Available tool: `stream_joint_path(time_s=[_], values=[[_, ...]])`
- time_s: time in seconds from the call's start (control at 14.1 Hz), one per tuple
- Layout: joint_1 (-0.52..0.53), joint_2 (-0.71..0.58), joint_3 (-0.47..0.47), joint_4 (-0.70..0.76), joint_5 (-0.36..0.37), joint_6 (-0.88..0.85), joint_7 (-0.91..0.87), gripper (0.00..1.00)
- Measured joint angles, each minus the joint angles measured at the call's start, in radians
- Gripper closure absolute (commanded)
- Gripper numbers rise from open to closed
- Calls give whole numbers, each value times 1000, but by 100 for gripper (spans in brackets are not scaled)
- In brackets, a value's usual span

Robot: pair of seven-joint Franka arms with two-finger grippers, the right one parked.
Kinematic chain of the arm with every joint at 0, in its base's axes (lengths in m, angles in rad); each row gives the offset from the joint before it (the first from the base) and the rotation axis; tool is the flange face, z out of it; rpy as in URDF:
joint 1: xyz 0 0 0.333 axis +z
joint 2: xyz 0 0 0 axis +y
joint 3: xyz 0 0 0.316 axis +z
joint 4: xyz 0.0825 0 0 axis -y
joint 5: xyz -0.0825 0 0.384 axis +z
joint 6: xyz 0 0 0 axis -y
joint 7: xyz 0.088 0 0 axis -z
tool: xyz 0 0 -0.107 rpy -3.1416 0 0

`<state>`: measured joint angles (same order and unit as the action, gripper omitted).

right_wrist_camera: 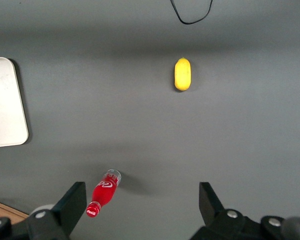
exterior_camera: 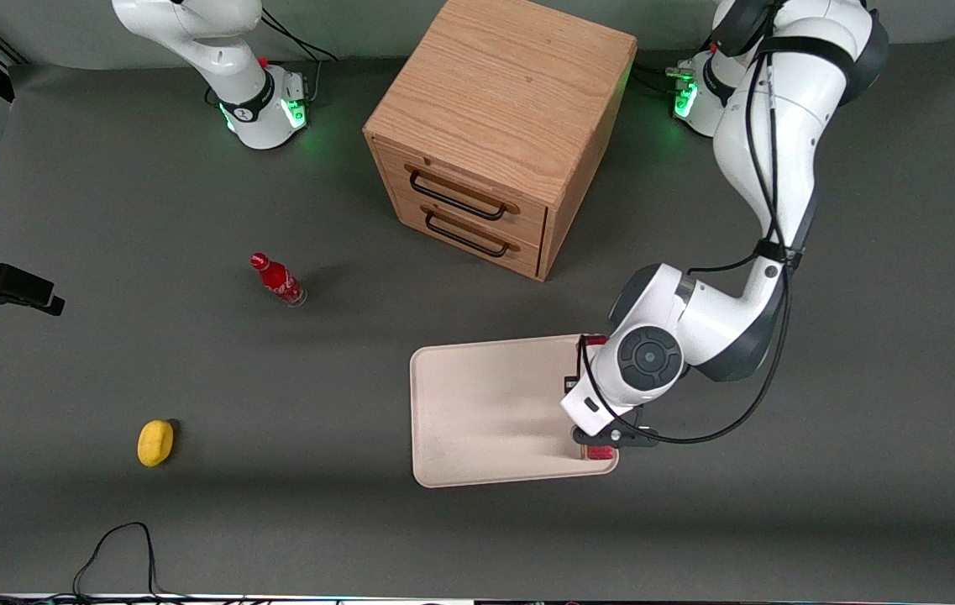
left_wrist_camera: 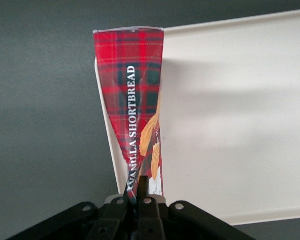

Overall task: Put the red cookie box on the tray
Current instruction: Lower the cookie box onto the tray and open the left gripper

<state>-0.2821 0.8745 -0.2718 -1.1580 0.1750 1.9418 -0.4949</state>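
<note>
Gripper pinches red cookie box over tray edge.

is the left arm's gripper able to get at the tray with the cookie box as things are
Probably yes. The gripper is shut on the red cookie box and hangs right over the tray, at the edge toward the working arm's end of the table. That stretch of the tray looks bare, with nothing in the way.

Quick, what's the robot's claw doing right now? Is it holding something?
Left gripper: shut on the red cookie box, holding it over the tray's edge toward the working arm's end.
</note>
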Motion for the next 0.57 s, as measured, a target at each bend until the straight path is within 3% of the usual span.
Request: stream_joint_path(time_s=[0.21, 0.28, 0.42, 0.49, 0.57], values=[[-1, 15, 1, 0, 7, 41, -11, 100], [-1, 18, 1, 0, 8, 44, -13, 72], [-1, 20, 2, 1, 9, 45, -14, 7], [0, 20, 2, 2, 9, 46, -15, 0], [0, 19, 2, 3, 10, 46, -16, 0]])
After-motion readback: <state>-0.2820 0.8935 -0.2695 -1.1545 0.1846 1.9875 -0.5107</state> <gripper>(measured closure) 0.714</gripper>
